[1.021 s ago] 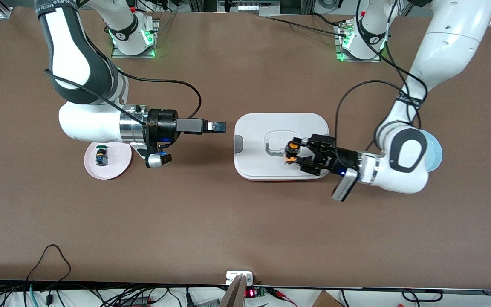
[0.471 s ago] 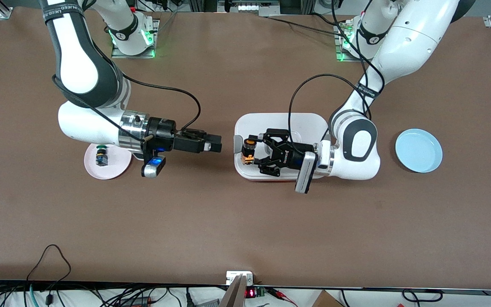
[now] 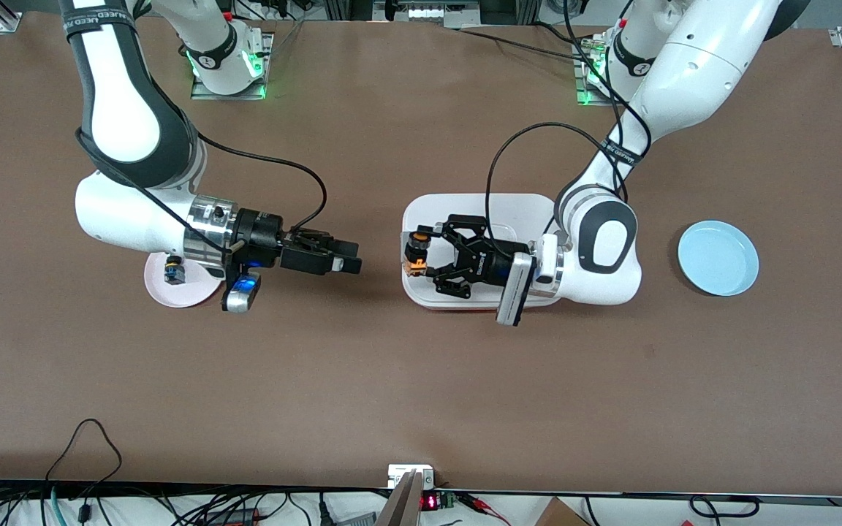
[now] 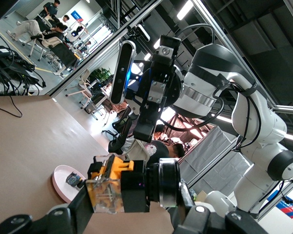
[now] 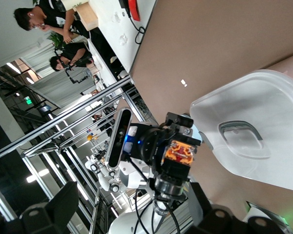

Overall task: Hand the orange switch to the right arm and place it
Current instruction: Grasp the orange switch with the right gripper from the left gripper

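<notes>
Brown matte tabletop (image 3: pixel 421 380) filled almost the whole front view, with cables and small electronics along its nearest edge. In the wrist views a workshop room showed around it, with aluminium frames, ceiling light strips and some seated people.

On the table lay a white rectangular plastic container with a closed lid (image 3: pixel 465 212), near the middle. A pale blue round plate (image 3: pixel 718 257) lay toward the left arm's end, and a pink round plate (image 3: pixel 172 288) toward the right arm's end, carrying a small green-capped switch (image 3: pixel 172 272).

The black-and-white left arm (image 3: pixel 691 73) reached sideways over the white container. Its left gripper (image 3: pixel 421 261) was clenched on the orange switch (image 3: pixel 414 258), a tiny push-button with black body, held in the air over the container's edge nearest the right arm. The right arm (image 3: pixel 129 146), white with black segments, pointed toward it. The right gripper (image 3: pixel 351 257) hung over bare table, well apart from the switch, its jaws released and holding nothing.
</notes>
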`<state>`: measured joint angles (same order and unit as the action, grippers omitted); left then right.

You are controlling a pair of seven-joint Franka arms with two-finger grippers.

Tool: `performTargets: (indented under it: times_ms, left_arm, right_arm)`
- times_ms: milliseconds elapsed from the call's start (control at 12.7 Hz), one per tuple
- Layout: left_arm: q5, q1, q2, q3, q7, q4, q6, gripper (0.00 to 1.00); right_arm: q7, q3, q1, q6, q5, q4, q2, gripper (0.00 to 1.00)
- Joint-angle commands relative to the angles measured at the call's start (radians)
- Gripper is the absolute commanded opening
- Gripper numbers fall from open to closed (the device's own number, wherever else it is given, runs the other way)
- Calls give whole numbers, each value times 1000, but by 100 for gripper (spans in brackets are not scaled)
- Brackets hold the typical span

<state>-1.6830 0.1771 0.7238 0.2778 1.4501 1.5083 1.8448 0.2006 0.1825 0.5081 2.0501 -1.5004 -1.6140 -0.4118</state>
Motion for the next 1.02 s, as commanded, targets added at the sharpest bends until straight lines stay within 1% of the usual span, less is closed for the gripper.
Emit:
performTargets:
  times_ms: [0, 157, 314, 628, 864, 942]
  left_arm:
    - [-73, 22, 3, -5, 64, -5, -1, 34]
    - [-116, 41, 5, -5, 67, -5, -1, 34]
    - [-118, 41, 5, -5, 67, -5, -1, 34]
    - [-118, 41, 5, -6, 67, -5, -1, 34]
    - [-118, 41, 5, -6, 65, -5, -1, 34]
    - [-118, 41, 5, -6, 65, -5, -1, 34]
  right_arm:
    - [31, -8, 23, 30, 51, 23, -27, 100]
    - [33, -8, 23, 28, 48, 22, -30, 100]
    - [49, -9, 35, 31, 42, 22, -47, 100]
    - [94, -9, 53, 45, 40, 28, -51, 100]
    - [99, -11, 84, 108, 37, 29, -62, 96]
    - [100, -11, 96, 123, 35, 29, -65, 93]
